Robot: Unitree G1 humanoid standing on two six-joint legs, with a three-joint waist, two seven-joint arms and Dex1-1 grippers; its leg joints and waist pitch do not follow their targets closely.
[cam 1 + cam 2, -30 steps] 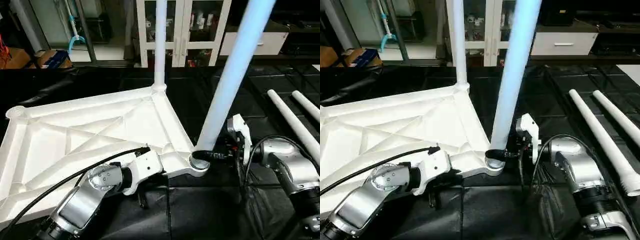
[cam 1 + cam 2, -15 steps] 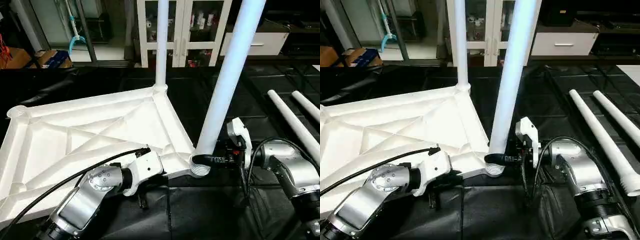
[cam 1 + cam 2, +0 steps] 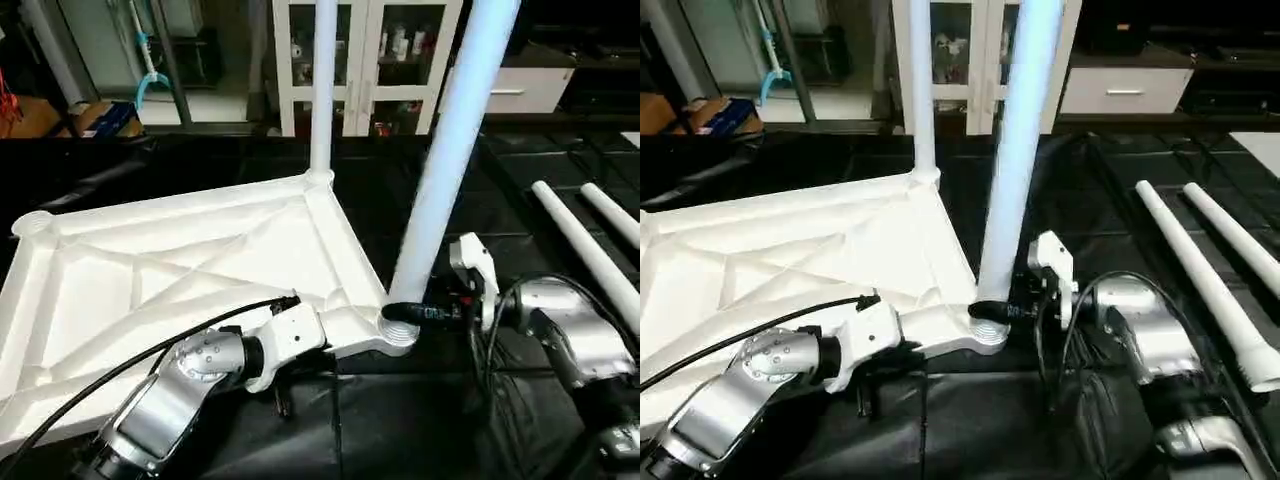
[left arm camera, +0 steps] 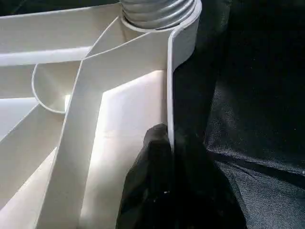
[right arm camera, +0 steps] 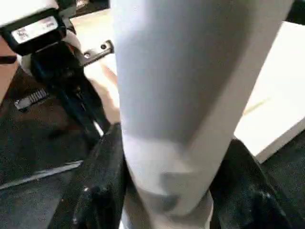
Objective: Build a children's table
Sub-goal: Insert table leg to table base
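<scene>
Leg now straighter in its socket, top cut off; my right pincer clamps its base, left pincer nips the top's rim.

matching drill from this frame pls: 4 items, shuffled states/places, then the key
Items
1. left gripper
2. right gripper
3. far leg
4. two spare legs

States
A. lying loose on the black mat, to the robot's right
B. upright in the far corner socket of the table top
C. clamped on the table top's near edge wall
D. shut around the base of the near leg, at its corner socket

Pairs: 1-C, 2-D, 3-B, 4-A
</scene>
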